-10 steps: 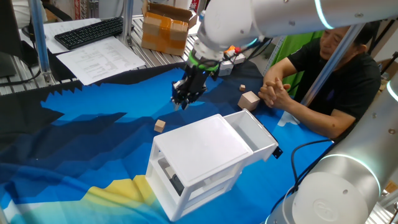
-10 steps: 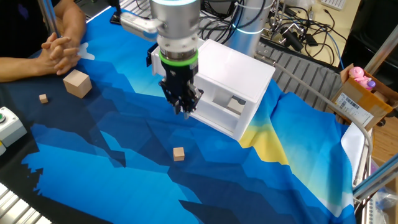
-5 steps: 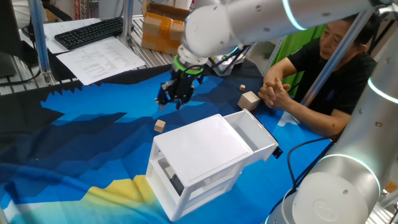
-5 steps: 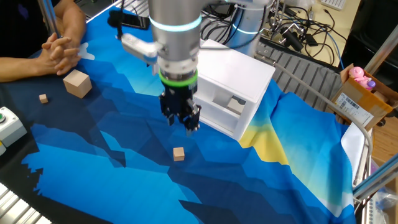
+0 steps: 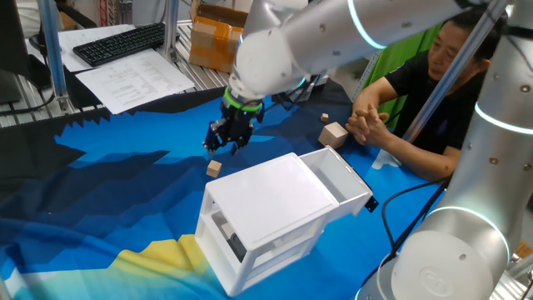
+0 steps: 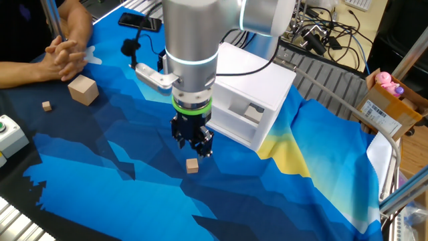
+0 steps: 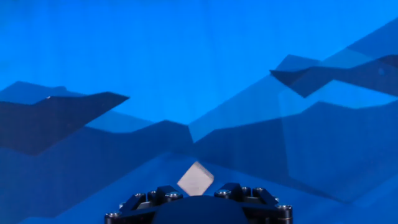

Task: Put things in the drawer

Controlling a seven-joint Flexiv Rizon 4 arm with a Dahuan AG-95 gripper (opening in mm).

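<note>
Hand view looks straight down on a small wooden cube (image 7: 195,179) lying on the blue cloth (image 7: 186,74), just ahead of the gripper (image 7: 198,194) housing; the fingers stand apart. From both fixed views the arm reaches down near the table's middle, gripper (image 6: 192,148) hanging just above the cube (image 6: 192,165), not touching. The white cabinet's upper drawer (image 5: 341,179) stands pulled out. No writing is legible.

Arm reaches down over tabletop, wrist near vertical, green ring above hand. Pincer (image 6: 193,149) (image 5: 220,145) points downward, hovering low, holding nothing. Fingers stand apart, gap open between them.
</note>
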